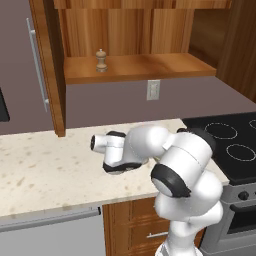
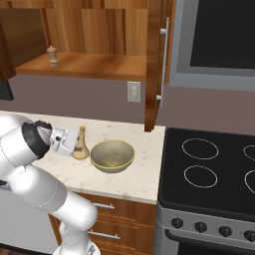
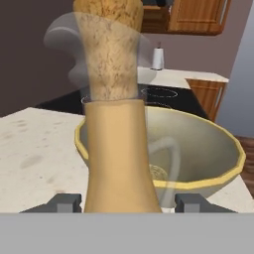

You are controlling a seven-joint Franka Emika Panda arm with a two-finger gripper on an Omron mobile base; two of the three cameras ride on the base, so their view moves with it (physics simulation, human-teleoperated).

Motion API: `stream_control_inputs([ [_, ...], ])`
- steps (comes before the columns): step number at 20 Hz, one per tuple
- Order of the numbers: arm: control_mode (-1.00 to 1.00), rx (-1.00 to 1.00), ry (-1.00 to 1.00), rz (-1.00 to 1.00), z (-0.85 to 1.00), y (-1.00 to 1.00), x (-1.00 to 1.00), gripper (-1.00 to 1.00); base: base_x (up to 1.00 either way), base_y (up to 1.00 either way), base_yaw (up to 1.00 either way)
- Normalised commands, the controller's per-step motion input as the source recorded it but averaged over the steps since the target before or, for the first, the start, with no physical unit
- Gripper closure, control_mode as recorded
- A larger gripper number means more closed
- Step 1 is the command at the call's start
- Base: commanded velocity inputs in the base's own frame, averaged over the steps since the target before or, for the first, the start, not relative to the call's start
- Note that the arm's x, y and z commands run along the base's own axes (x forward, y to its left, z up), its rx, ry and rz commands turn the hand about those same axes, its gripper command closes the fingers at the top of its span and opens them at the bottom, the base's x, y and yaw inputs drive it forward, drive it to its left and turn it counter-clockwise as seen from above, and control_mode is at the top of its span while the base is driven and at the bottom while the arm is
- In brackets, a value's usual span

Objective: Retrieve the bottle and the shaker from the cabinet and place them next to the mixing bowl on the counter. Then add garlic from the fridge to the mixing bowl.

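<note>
Bottle [image 3: 116,149] stands upright on worktop [image 2: 144,149], between gripper [image 3: 127,202] fingers, mixing bowl [image 3: 198,149] just beyond. Contact cannot be told; fingers apart, flanking base. Bottle likely rigid, smooth, bottom-heavy: take hold low on wide body. Shaker [image 2: 52,56] on cabinet shelf, well above gripper.

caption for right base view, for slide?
Gripper around the bottle beside the mixing bowl; shaker in cabinet.

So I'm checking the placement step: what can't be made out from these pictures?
- Left base view: the arm hides the bottle and bowl.
- Hand view: bottle fills the gap between the fingers, so contact is unclear; its base is cut off.
- Right base view: shaker too small for detail.
</note>
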Motion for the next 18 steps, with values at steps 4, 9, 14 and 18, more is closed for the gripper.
stream_control_inputs([
  [4,-1.0,0.0,0.0,-0.01,-0.23,0.0,0.0,1.0,0.0,0.0,0.0],
  [9,-1.0,-0.02,0.0,-0.02,-0.2,0.0,0.03,1.0,0.0,0.0,0.0],
  [14,-1.0,-0.02,-0.03,-0.02,-0.31,0.0,0.04,1.0,0.0,0.0,0.0],
  [18,-1.0,-0.02,-0.07,-0.02,-0.32,0.0,0.0,1.0,0.0,0.0,0.0],
])
